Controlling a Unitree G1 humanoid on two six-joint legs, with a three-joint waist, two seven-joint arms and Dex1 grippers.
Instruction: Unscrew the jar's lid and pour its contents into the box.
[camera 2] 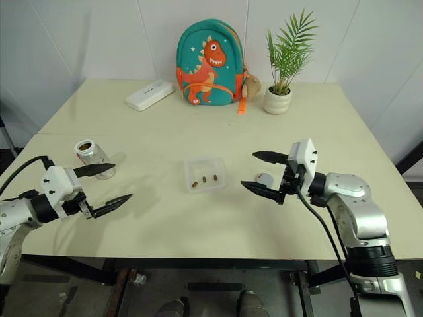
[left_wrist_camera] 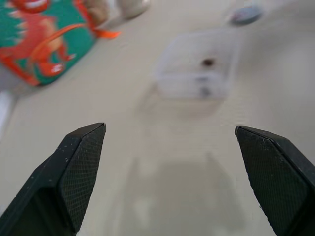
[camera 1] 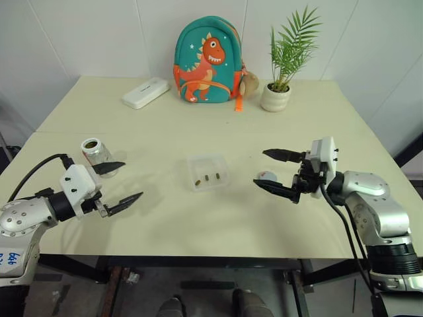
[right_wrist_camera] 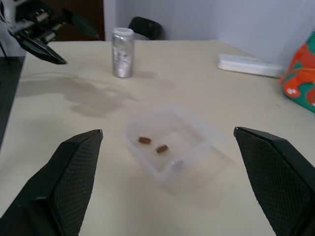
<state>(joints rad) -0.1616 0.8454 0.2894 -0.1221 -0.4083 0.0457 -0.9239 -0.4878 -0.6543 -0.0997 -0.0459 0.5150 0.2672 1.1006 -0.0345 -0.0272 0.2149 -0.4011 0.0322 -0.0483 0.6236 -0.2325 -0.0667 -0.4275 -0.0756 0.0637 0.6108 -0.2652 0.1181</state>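
The jar [camera 1: 96, 153] stands upright at the table's left with its top open and no cap on it. Just in front of it and to its right, my left gripper [camera 1: 122, 186] hovers open and empty, clear of the jar. The clear box [camera 1: 207, 172] sits mid-table with three dark pellets [camera 1: 206, 177] on its floor. The round lid [camera 1: 267, 176] lies flat on the table right of the box. My right gripper [camera 1: 261, 168] stands open above the table around the lid's place, not gripping it. In the right wrist view the jar [right_wrist_camera: 122, 53], box [right_wrist_camera: 170, 145] and left gripper [right_wrist_camera: 44, 29] show.
A dinosaur backpack [camera 1: 206, 61], a potted plant [camera 1: 281, 86] and a flat white case [camera 1: 145, 92] stand along the table's far side. The table's front edge [camera 1: 218, 256] runs just below both arms.
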